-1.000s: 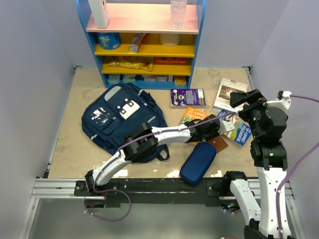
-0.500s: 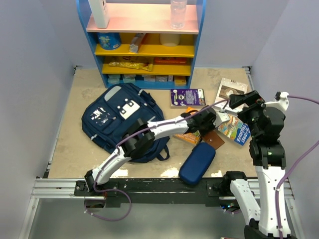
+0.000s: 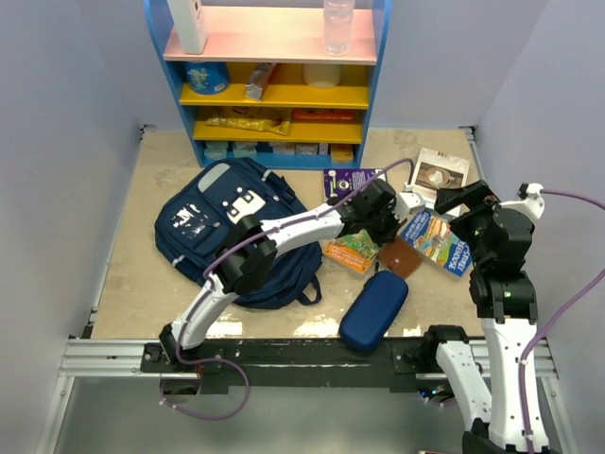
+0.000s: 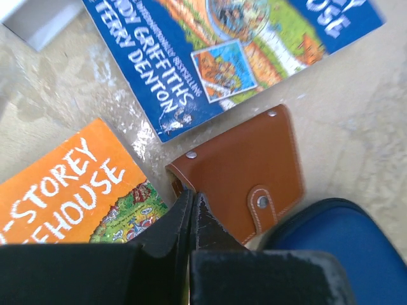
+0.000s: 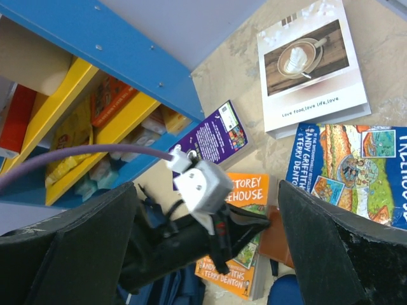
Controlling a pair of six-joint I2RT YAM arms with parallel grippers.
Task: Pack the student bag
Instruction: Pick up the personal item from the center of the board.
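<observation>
the left pincer is pinched shut on the edge of the brown wallet; the right pincer gapes empty to the wallet's right. the student bag lies on the worktop left of the wallet. orange book, blue book, wallet and zip case all lie outside it, so packing looks barely begun.

smooth stitched leather wallet
</observation>
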